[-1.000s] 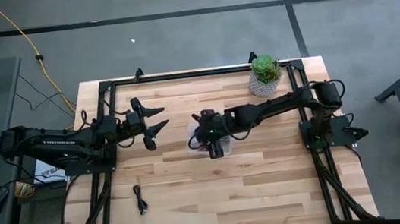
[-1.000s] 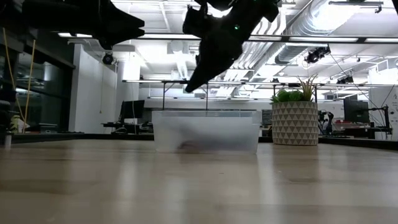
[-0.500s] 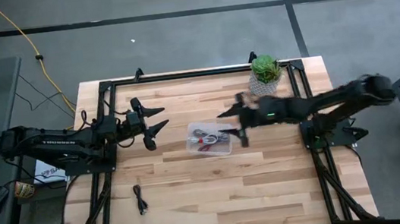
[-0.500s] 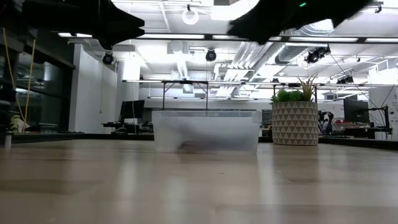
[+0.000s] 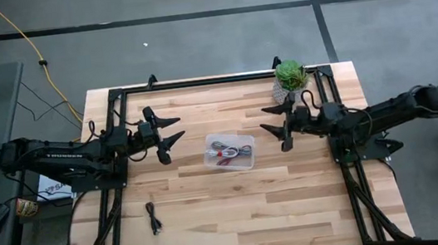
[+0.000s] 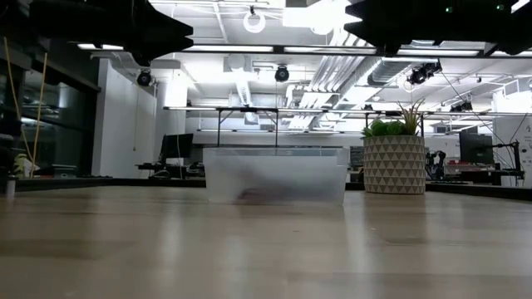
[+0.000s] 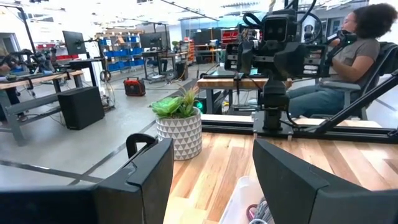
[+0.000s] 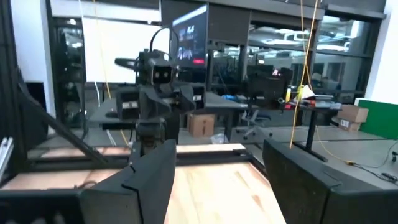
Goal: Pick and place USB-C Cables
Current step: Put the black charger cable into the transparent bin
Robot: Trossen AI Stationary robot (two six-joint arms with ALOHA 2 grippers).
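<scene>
A clear plastic box sits at the table's middle, with a white, a grey and a dark red USB-C cable bundle lying inside it. A black cable lies on the table near the left front. My left gripper hovers open, left of the box; the box's corner shows between its fingers. My right gripper hovers open, right of the box, and holds nothing.
A potted plant stands at the table's far right, just behind my right arm. Black frame rails run along the table's left, right and far edges. A seated person shows beyond the table in the left wrist view.
My right gripper has risen from over the box and drawn back toward the table's right edge, leaving the box uncovered with the cables in it. My left arm has kept still.
</scene>
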